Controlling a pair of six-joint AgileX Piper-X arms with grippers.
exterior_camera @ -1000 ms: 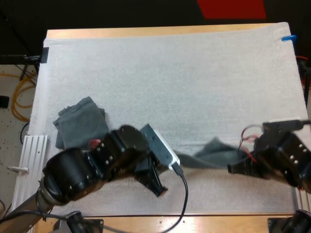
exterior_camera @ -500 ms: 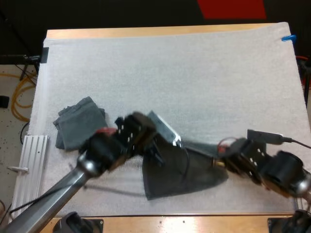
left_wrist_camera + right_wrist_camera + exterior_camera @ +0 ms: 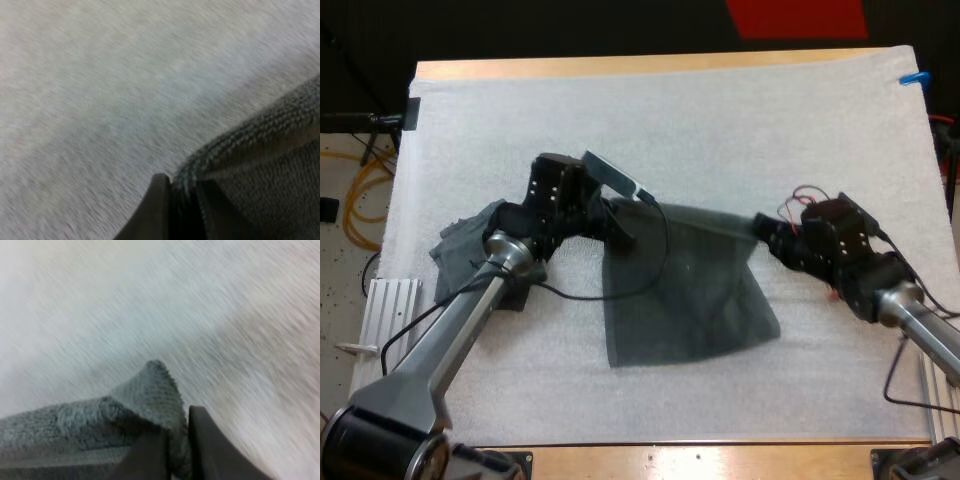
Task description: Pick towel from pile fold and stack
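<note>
Towel (image 3: 685, 290) is stretched between left gripper (image 3: 620, 224) and right gripper (image 3: 763, 230), each pinching a corner; spreading seems underway, and folding next needs both corners carried together.

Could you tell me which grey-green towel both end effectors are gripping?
The spread-out towel mid-mat: left end effector and right end effector pinch its far corners. The folded towel lies ungripped.

Bright, even light from above flattens the white mat (image 3: 720, 130); a soft shadow lies behind the left gripper (image 3: 620, 228), under its arm; beyond it and the right gripper (image 3: 767, 236), the wrist views smear the mat into diagonal streaks; the pinched towel (image 3: 685, 290) reads crisper close to the fingers.
</note>
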